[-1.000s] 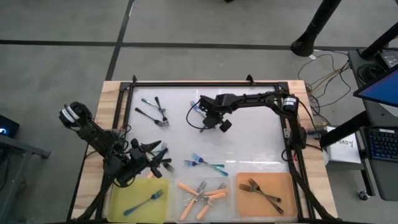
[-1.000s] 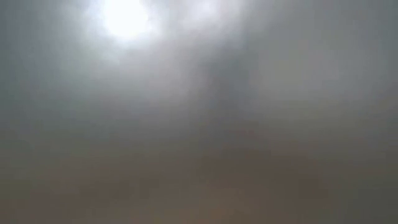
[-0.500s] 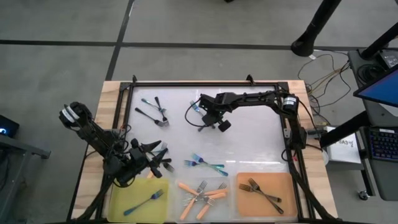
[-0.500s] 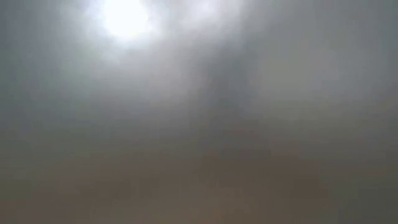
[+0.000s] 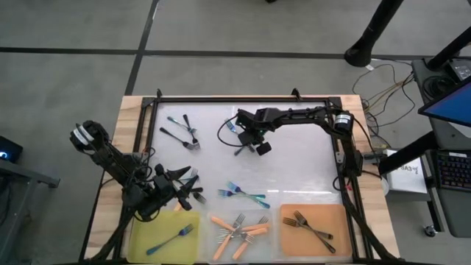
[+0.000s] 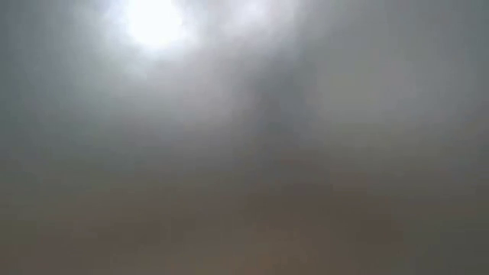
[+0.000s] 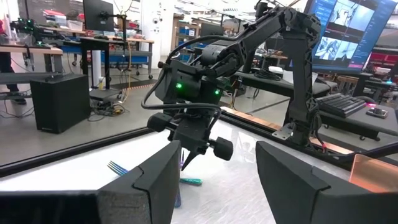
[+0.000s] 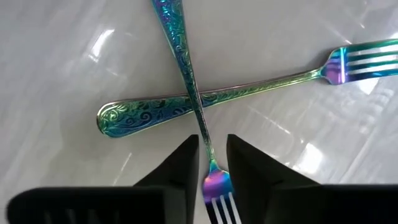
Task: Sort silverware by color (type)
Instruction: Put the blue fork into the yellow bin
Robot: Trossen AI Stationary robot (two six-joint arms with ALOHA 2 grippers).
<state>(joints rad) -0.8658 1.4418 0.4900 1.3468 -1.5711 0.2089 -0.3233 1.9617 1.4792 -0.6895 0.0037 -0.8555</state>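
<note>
Right gripper [image 8: 211, 163] low over tabletop [image 5: 294, 169], jaws narrow around neck of teal fork [image 8: 186, 68] crossed over second teal fork [image 8: 205, 99]. Risk: slim neck slips, or lift drags lower fork. Left gripper [image 7: 214, 180] wide, waiting.

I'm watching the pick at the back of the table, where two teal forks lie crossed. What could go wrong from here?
The right gripper straddles the neck of the upper teal fork, which lies across a second teal fork. A lift may drag or flick the lower one. The hold sits near the tines, far from the handle's weight, so the fork may swing or slip. The left gripper waits open near the yellow tray.
</note>
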